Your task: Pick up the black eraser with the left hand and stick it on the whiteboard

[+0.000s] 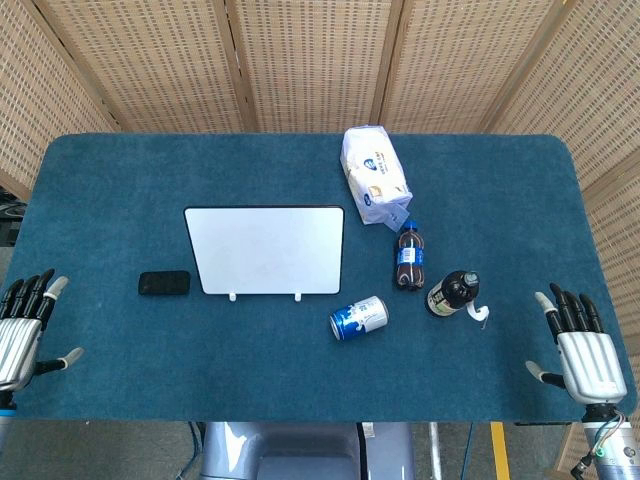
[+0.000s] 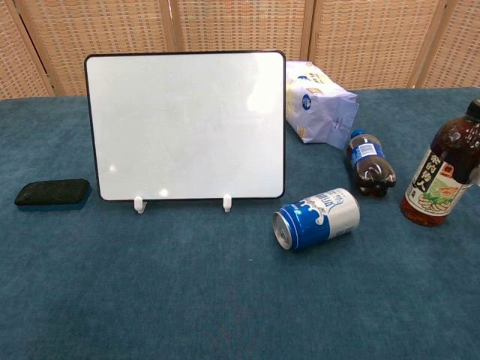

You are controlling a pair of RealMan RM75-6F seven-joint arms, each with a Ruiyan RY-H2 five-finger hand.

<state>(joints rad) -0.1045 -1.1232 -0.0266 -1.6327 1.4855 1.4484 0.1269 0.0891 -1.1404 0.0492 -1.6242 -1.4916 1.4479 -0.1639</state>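
The black eraser (image 1: 164,283) lies flat on the blue table, just left of the whiteboard (image 1: 265,250). In the chest view the eraser (image 2: 52,193) sits at the left edge and the whiteboard (image 2: 186,124) stands upright on two white feet. My left hand (image 1: 22,332) hovers at the table's front left corner, fingers spread and holding nothing, well apart from the eraser. At the front right edge my right hand (image 1: 583,349) is likewise spread and holds nothing. Neither hand shows in the chest view.
A blue and white can (image 1: 359,318) lies on its side in front of the board's right end. A small cola bottle (image 1: 408,257), a dark tea bottle (image 1: 452,292) and a white snack bag (image 1: 374,177) stand to the right. Wicker screens close the back.
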